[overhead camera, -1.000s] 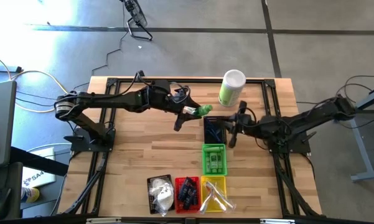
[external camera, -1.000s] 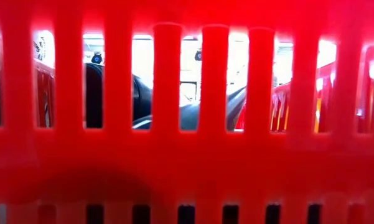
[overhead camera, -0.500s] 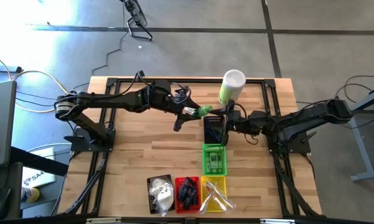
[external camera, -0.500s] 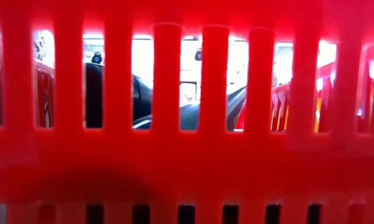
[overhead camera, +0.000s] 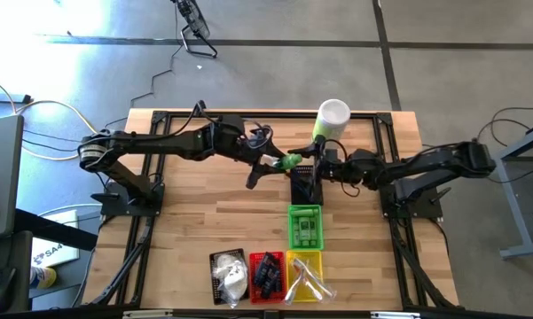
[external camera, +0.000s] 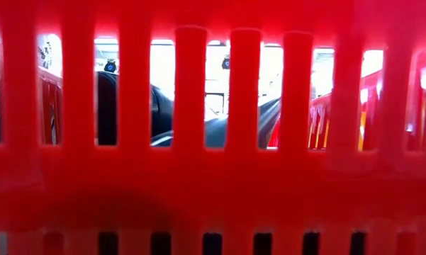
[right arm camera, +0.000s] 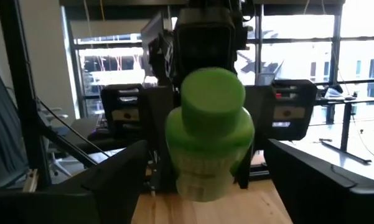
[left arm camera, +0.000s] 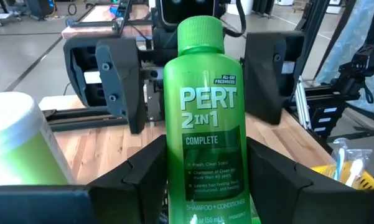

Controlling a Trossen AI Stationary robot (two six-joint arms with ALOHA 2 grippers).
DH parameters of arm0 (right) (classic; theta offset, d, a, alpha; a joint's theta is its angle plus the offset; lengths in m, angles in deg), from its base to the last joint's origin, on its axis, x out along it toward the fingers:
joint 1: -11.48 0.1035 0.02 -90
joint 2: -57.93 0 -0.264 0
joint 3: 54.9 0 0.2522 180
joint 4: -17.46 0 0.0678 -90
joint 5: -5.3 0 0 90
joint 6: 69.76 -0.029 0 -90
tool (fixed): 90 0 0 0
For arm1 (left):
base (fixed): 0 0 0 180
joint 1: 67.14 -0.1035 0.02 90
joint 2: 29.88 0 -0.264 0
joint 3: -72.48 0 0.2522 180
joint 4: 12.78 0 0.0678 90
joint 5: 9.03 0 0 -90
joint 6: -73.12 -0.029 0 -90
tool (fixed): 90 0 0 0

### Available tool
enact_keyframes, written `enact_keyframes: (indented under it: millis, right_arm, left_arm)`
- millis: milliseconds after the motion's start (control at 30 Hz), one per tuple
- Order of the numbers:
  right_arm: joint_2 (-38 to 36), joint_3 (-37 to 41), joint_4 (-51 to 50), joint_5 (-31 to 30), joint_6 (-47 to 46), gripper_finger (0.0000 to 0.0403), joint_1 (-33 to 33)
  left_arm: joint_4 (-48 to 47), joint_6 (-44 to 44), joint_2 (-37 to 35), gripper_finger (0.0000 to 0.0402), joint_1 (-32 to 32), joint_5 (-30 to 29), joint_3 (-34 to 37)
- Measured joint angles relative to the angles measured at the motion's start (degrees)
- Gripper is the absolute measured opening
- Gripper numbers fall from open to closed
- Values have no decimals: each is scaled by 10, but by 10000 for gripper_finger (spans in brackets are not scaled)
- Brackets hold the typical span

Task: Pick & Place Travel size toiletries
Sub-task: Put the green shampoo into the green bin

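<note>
A small green shampoo bottle (left arm camera: 204, 118), one of the travel size toiletries, hangs level over the table's middle, its cap (right arm camera: 213, 93) toward the table's right. My left gripper (overhead camera: 282, 162) is shut on it. My right gripper (overhead camera: 313, 167) has come in from the right and is open. Its fingers (left arm camera: 119, 81) stand on either side of the cap end, apart from it. Below them stands a black basket (overhead camera: 305, 189). My left gripper pinches the bottle's lower body (left arm camera: 174, 186) near its base between its two fingers (left arm camera: 271, 171). The fingers come level from the table's left and lie along the bottle. The bottle is lifted clear of the table, its label up and its cap pointing away from the gripper.
A tall green-and-white canister (overhead camera: 330, 124) stands just beyond the grippers. A green basket (overhead camera: 305, 227) sits nearer, and black (overhead camera: 228, 275), red (overhead camera: 267, 276) and yellow (overhead camera: 305, 274) baskets line the near edge. The red basket's wall (external camera: 213, 191) blocks the low view.
My right gripper has moved toward the table's left and a little toward the far edge, up to the bottle's cap end. My left gripper and the bottle have kept still.
</note>
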Motion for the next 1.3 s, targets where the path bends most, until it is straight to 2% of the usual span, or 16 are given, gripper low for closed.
enact_keyframes:
  millis: [400,900,1300]
  right_arm:
    - [2,0,18,26,4,243,0]
    - [2,0,12,27,6,229,0]
    - [2,0,3,24,7,159,0]
  left_arm:
    - [4,0,0,184,0,-1,0]
    - [47,6,31,184,10,-9,0]
    - [46,5,31,183,10,-10,0]
